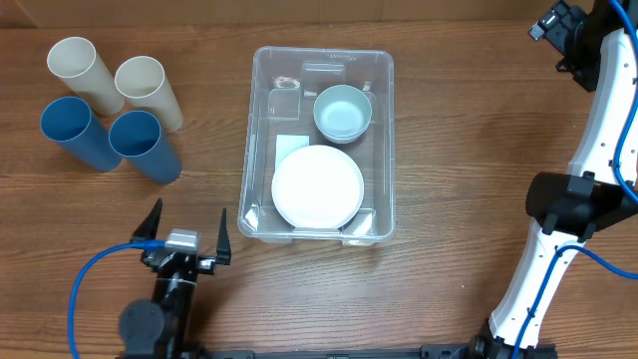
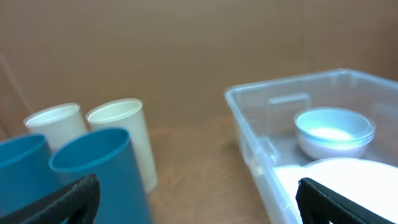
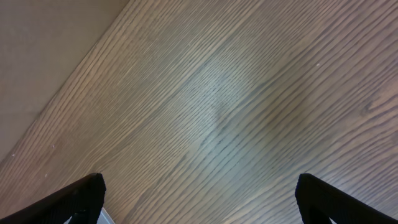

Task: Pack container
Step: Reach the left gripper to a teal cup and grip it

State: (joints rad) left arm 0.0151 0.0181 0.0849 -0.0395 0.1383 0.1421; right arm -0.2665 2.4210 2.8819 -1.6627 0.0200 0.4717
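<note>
A: Top view first. Where's the container [image 1: 257, 150]?
B: In the middle of the wooden table [image 1: 449, 120]. It's a large clear plastic bin, rectangular, with rounded corners and a rim. Inside, a round white plate [image 1: 318, 186] lies flat at the near end, and a pale blue bowl [image 1: 342, 112] sits upright in the far right part. A white label [image 1: 291, 146] shows on the bottom, just beyond the plate's edge.
A: Anything outside it?
B: Four smooth tumblers well to its left: two cream cups [image 1: 150, 90] at the back and two blue cups [image 1: 145, 146] in front, packed close together. The left gripper [image 1: 189, 209] sits near the table's front edge, left of the bin's near corner. Its black fingers are spread wide and empty.
A: And the left wrist camera?
B: The same cups, standing upright with mouths open — the blue pair nearest, the cream pair behind. To the right is the bin's glossy see-through wall, with the bowl and a slice of the plate within. A dark fingertip shows in each lower corner, far apart.
A: Right wrist camera?
B: Wood grain running diagonally, plus a plain brown surface at upper left. The right gripper [image 3: 199, 183] has its jaws parted wide too — they grip nothing.
</note>
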